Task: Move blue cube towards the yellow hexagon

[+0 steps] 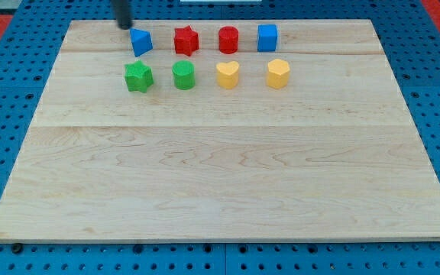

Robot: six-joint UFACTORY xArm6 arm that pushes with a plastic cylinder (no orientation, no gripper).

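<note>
The blue cube (pixel 267 37) sits at the right end of the top row of blocks. The yellow hexagon (pixel 278 73) lies just below it, a small gap apart, at the right end of the lower row. My tip (pixel 125 26) is near the board's top edge at the view's upper left. It is just up and left of a second, tilted blue block (pixel 140 41), close to it or touching it. The tip is far to the left of the blue cube.
The top row also holds a red star (pixel 186 40) and a red round block (pixel 228 39). The lower row holds a green star (pixel 138 76), a green round block (pixel 183 75) and a yellow heart (pixel 228 74). The wooden board (pixel 220 176) lies on blue pegboard.
</note>
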